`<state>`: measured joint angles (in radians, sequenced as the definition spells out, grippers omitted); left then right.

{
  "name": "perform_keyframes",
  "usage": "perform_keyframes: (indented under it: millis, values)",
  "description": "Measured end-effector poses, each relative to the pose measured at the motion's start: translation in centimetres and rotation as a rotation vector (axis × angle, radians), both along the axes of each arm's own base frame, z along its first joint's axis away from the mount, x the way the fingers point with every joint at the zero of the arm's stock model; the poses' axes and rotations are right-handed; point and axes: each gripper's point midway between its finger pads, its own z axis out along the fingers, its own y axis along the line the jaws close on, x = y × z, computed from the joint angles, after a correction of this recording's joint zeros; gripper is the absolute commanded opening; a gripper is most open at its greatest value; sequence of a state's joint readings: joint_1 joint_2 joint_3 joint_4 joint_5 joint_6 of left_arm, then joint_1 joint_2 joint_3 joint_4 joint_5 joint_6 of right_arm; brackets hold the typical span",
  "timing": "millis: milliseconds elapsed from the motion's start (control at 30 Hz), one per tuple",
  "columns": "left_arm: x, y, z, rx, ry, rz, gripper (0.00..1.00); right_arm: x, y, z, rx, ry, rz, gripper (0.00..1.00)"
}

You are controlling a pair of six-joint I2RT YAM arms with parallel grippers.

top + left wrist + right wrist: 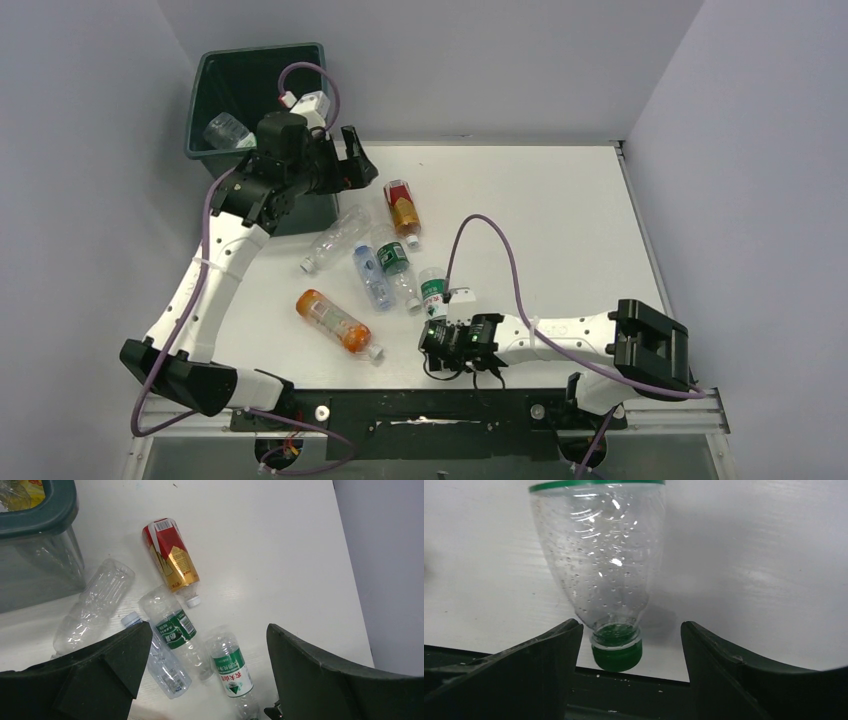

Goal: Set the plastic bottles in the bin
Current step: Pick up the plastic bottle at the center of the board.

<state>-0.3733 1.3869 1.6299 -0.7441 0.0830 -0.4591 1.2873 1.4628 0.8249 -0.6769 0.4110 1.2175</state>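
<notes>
Counting what lies where, I find the bin [200, 100] at the far left corner of the table [560, 200], with at least one clear bottle [228, 130] inside it. How many more sit deeper in it I cannot tell.

Six bottles lie on the table, bunched near its middle:
- a red and gold bottle [402, 208]
- a long clear bottle [335, 238] just beside the bin's foot
- a bluish bottle [370, 275]
- a green-labelled bottle [395, 262] touching the bluish one
- a second green-labelled bottle [433, 295]
- an orange bottle [335, 320], nearest my bases

My left gripper [352, 160] hangs by the bin's near right corner, above the table, with its jaws spread wide and nothing in them.

My right gripper [432, 345] lies low at the near edge, pointing at the second green-labelled bottle. Its jaws are wide apart, and the green cap [618, 655] and neck sit between the fingertips. Neither finger touches the plastic, so I have no hold on it yet.

I judge the job well short of finished. Some bottles are binned, six wait in plain sight, and the one at my right fingers looks like the next to be gripped and carried across to the bin.
</notes>
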Motion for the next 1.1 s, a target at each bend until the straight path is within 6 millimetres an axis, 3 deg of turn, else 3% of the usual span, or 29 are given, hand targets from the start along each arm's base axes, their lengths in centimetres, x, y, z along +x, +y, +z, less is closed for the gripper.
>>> perform_keyframes:
  millis: [233, 467, 567, 800, 1100]
  values:
    - [-0.4, -0.8, 0.0, 0.007, -0.004, -0.007, 0.86, -0.2, -0.3, -1.0, 0.007, 0.004, -0.001, 0.62]
    - [-1.0, -1.9, 0.0, 0.019, -0.009, -0.024, 0.86, -0.1, 0.7, -1.3, 0.045, 0.001, 0.012, 0.34]
    - [-1.1, -2.2, -0.1, 0.024, -0.011, -0.027, 0.86, -0.1, 1.0, -1.3, 0.054, 0.001, 0.011, 0.28]
    - [-1.4, -2.8, -0.2, 0.033, -0.012, -0.035, 0.86, -0.1, 0.6, -0.6, 0.059, -0.013, 0.008, 0.23]
    - [-1.6, -3.4, -0.3, 0.022, -0.001, -0.04, 0.86, 0.3, -0.5, 3.3, 0.136, -0.084, -0.021, 0.23]
